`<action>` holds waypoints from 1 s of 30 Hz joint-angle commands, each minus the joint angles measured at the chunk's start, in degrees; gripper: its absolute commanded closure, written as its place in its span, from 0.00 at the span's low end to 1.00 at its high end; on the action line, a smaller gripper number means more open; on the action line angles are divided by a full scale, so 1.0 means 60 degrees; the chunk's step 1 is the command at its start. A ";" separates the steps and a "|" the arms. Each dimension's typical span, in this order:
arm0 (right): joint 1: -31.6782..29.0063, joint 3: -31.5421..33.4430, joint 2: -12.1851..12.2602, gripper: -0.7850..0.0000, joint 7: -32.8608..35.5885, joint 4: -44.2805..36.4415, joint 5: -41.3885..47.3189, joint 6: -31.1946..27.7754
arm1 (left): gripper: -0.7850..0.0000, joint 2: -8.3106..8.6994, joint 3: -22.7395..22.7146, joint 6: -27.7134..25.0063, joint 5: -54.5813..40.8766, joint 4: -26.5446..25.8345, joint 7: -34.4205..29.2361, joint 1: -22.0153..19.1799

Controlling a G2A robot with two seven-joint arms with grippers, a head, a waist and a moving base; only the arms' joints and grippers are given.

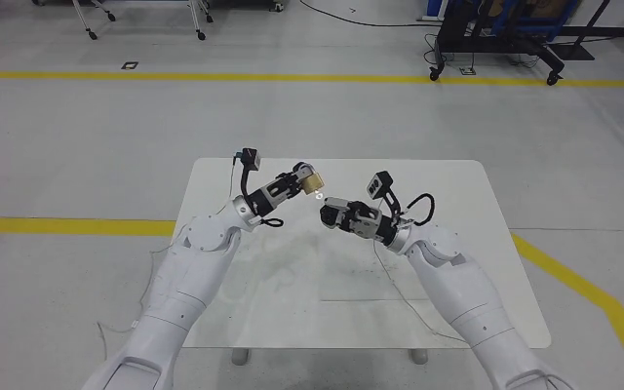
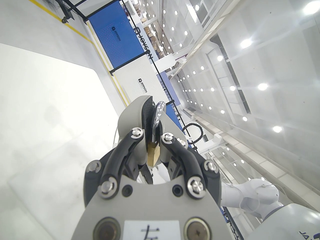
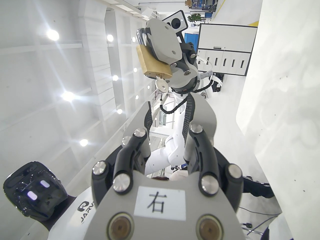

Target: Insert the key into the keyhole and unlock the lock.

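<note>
Over the white counter [image 1: 292,292], the left hand [image 1: 305,177] was clamped on the brass lock [image 3: 152,63], with the key [image 3: 162,84] sitting in its keyhole. The right hand [image 1: 327,209] hung close by, fingers apart.

Glossy white arms [image 1: 185,292], black wrist cable [image 1: 424,202], grey right pincer [image 3: 170,106], black linkages [image 3: 202,146], silver screws [image 3: 121,184]

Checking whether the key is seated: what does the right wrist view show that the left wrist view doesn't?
Right wrist only: the silver key seated in the brass lock, at the end opposite its shackle, and the right claw open and empty. Left wrist only: the lock's narrow edge from the palm side, squeezed between the fingers of the left claw. Both: the lock clamped in the left claw.
</note>
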 commanded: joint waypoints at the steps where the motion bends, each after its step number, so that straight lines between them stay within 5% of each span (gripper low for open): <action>1: -0.0002 0.0012 -0.0002 0.67 0.0052 0.0029 0.0046 -0.0064 | 1.00 0.0000 0.0018 -0.0014 0.0038 -0.0024 -0.0029 0.0005; 13: 0.0170 -0.0091 -0.0058 0.69 -0.0027 0.0256 0.0168 -0.0010 | 1.00 0.0002 0.0097 -0.0067 0.0106 -0.0053 -0.0284 -0.0029; 22: 0.0278 -0.0101 -0.0085 0.80 -0.0065 0.0436 0.0236 0.0027 | 1.00 -0.0011 0.0171 0.0013 0.0060 0.0025 -0.0450 -0.0114; 24: 0.0303 -0.0083 -0.0092 0.84 -0.0072 0.0489 0.0306 0.0035 | 1.00 -0.0015 0.0186 -0.0006 0.0049 0.0042 -0.0463 -0.0126; 26: 0.0317 -0.0043 -0.0094 0.98 -0.0011 0.0541 0.0424 0.0030 | 1.00 -0.0018 0.0198 -0.0016 0.0047 0.0063 -0.0483 -0.0140; 30: 0.0318 0.0031 -0.0090 1.00 0.0247 0.0628 0.0661 0.0075 | 1.00 -0.0020 0.0217 -0.0082 0.0085 0.0078 -0.0497 -0.0165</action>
